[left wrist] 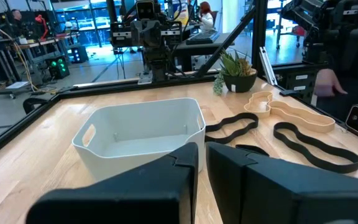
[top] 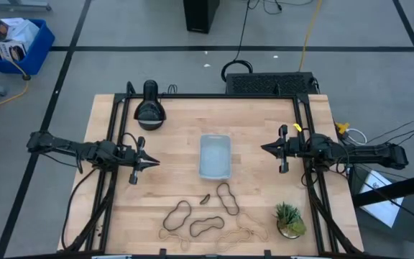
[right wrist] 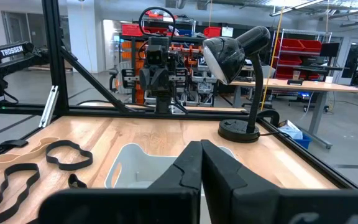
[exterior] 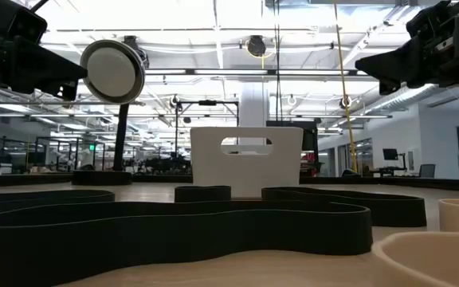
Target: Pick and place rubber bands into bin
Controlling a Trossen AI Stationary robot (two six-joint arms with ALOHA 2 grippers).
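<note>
1. The rubber bands point(top: 214, 216) lie loose on the tabletop point(top: 264, 129) along its near edge, between the bin and that edge: dark loops point(top: 228, 198) and point(top: 177, 215), another dark loop point(top: 206, 227), a small dark piece point(top: 204, 198), and tan loops point(top: 244, 234) beside them.
2. None of the bands is inside the bin point(top: 215, 155); it stands at the middle of the tabletop, long side running from far edge to near edge, and nothing shows in it.
3. The left wrist view shows the bin point(left wrist: 143, 138) just ahead of that arm's tips, with dark bands point(left wrist: 232, 126) and tan bands to the right of it.
4. The left gripper point(top: 152, 162) hangs above the tabletop to the left of the bin, pointing at it, jaws closed on nothing.
5. The right gripper point(top: 264, 148) hangs opposite, to the right of the bin, also pointing at it, jaws pressed together and holding nothing.
6. A black desk lamp point(top: 150, 108) stands near the far left corner.
7. A small potted plant point(top: 290, 220) sits near the near right corner, just right of the tan bands.
</note>
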